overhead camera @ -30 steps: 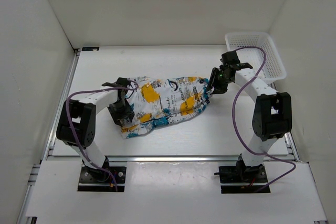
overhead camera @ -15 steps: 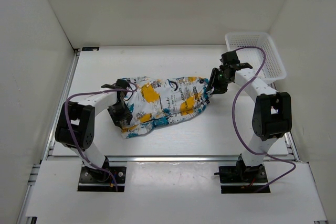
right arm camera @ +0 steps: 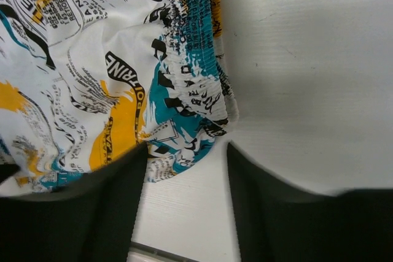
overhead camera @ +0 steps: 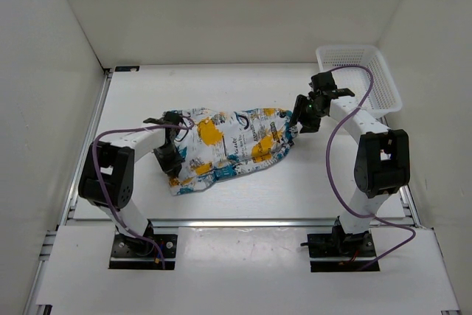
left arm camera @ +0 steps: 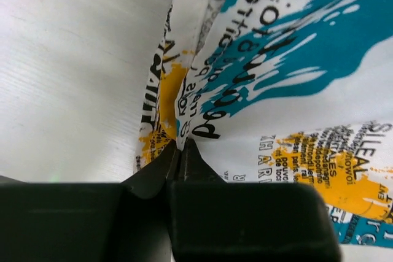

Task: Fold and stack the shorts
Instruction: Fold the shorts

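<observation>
The left hand (left arm camera: 182,146) is closed tight on a fold at the left edge of the shorts (overhead camera: 232,147). The right hand (right arm camera: 186,154) hangs half open over their right end, holding nothing.

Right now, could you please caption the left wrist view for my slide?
Left gripper pinched shut on a fold of the printed shorts, white table alongside.

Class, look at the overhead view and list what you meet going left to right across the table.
left claw → shorts → right claw → white basket
</observation>
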